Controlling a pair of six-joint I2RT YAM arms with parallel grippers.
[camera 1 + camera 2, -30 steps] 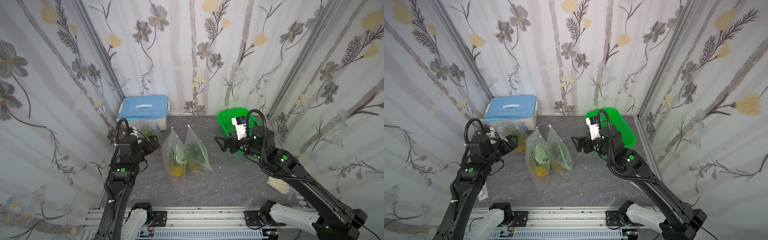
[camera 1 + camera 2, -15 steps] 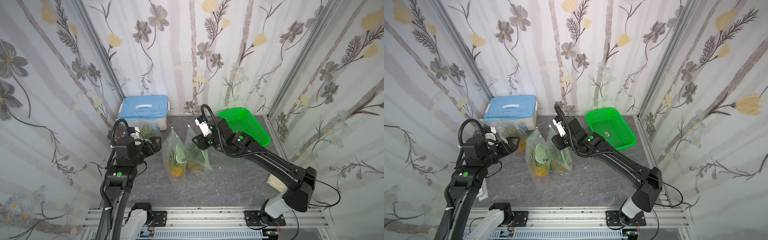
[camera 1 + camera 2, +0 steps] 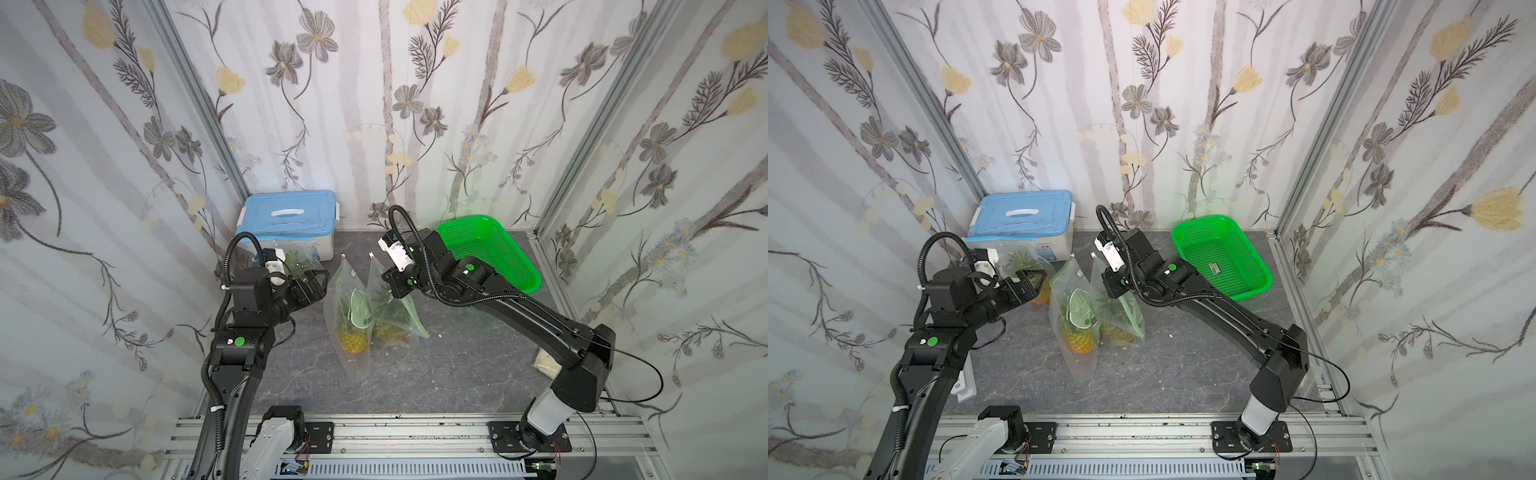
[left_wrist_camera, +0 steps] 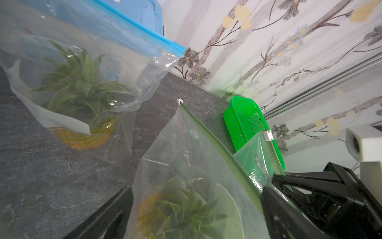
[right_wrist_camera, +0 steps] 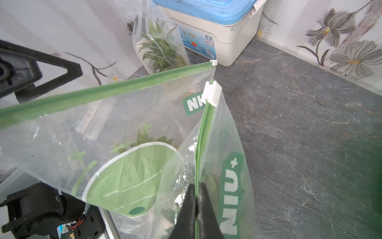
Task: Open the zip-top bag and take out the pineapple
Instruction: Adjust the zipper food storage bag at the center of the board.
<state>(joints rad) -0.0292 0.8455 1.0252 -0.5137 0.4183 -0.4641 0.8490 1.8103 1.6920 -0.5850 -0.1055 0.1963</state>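
Two clear zip-top bags with green zip strips stand side by side at mid-table in both top views, the left bag and the right bag. Each holds a pineapple. My right gripper is shut on the green zip strip of the right bag, below its white slider. My left gripper is open just left of the left bag, which shows between its fingers. Whether they touch it is unclear.
A third bag with a blue zip and a pineapple leans on a blue-lidded box at the back left. A green basket sits at the back right. A small beige object lies by the right wall.
My right arm swung from over the green basket to the bags, and its gripper closed on the right bag's zip strip. The left gripper stayed open and barely moved.
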